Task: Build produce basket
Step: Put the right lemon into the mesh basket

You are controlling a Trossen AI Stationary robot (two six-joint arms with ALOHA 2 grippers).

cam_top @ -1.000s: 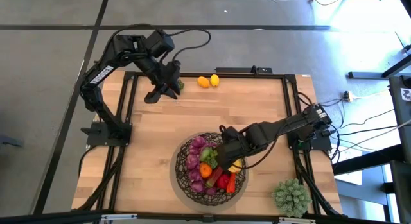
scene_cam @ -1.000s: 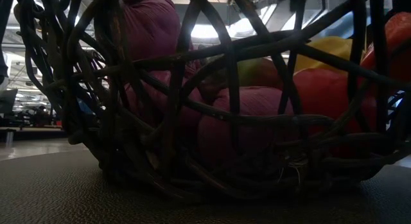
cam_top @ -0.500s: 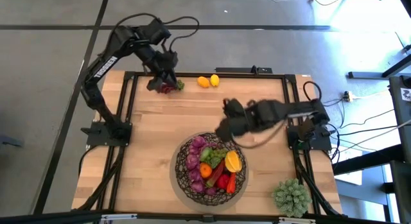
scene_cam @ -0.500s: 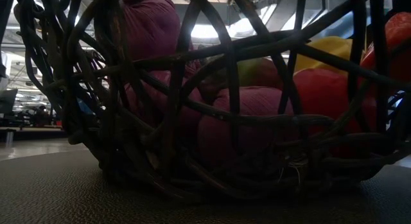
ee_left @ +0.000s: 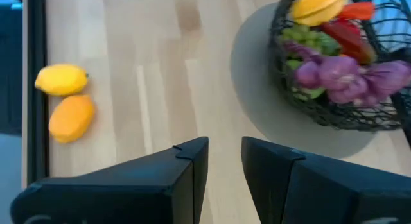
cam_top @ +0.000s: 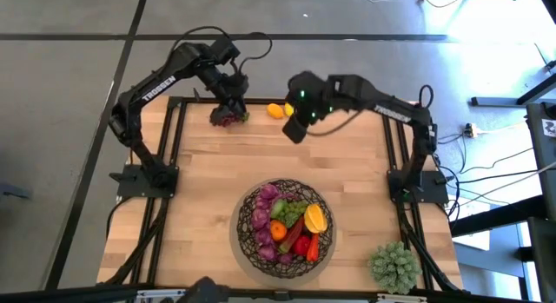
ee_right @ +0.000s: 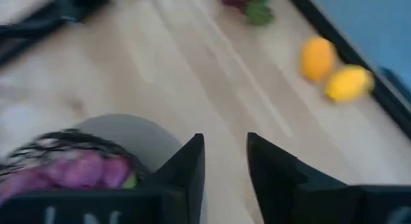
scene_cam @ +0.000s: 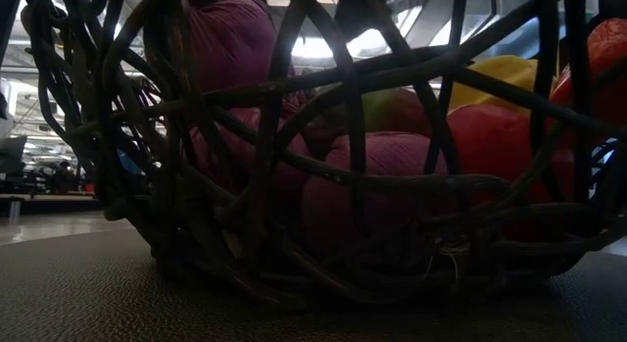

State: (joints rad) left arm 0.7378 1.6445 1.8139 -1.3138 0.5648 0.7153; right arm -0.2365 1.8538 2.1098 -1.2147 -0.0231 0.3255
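Wooden counter (cam_top: 217,164) holds the basket (cam_top: 286,220); both arms' fingers, slightly apart and empty, converge beyond it near the lemons (cam_top: 280,110), risking collision.

Overhead evenly lit; low view dim, backlit; wrist views motion-blurred.

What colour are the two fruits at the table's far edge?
One orange, one yellow; clearest in the left wrist view.

The right end effector (cam_top: 296,131) is no longer over the basket (cam_top: 250,238); it now sits at the far side of the worktop (cam_top: 347,151) near the lemon (cam_top: 289,109). The left end effector (cam_top: 228,112) has moved lower but is still high above the worktop.
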